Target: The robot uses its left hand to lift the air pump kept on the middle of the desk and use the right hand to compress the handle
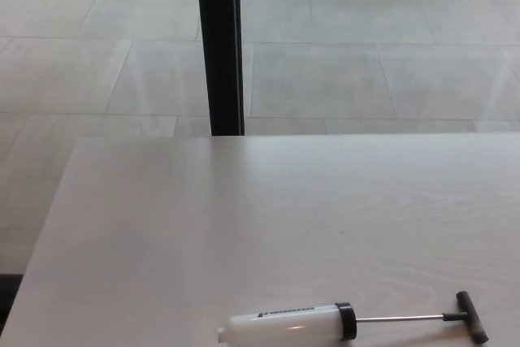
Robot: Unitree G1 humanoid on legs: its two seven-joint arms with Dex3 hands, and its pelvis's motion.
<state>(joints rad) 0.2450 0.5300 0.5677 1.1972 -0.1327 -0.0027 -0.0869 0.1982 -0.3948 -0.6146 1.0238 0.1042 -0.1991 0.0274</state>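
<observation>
1. From my remote station, I see a white plastic cylindrical air pump [288, 324] lying on its side at the near edge of the pale wood-grain desk [244, 217], somewhat toward the right corner rather than the middle.
2. Its thin metal rod [400, 318] is drawn out toward the right edge and ends in a black T-shaped handle [472, 317]; a black collar [347, 321] caps the barrel where the rod enters.
3. Neither robot hand appears in my head view, so I cannot say whether either is spread, closed or holding anything; the pump lies untouched.
4. I judge the pump light and rigid, its smooth barrel likely slippery and prone to rolling on the flat desk.
5. The left robot hand would best wrap the barrel mid-length, clear of the collar; the right would take the T-handle and push along the rod's line, since an off-axis push could bend the rod.
6. Beyond the far edge stands a dark vertical post [218, 46] on a grey tiled floor [366, 62].
</observation>
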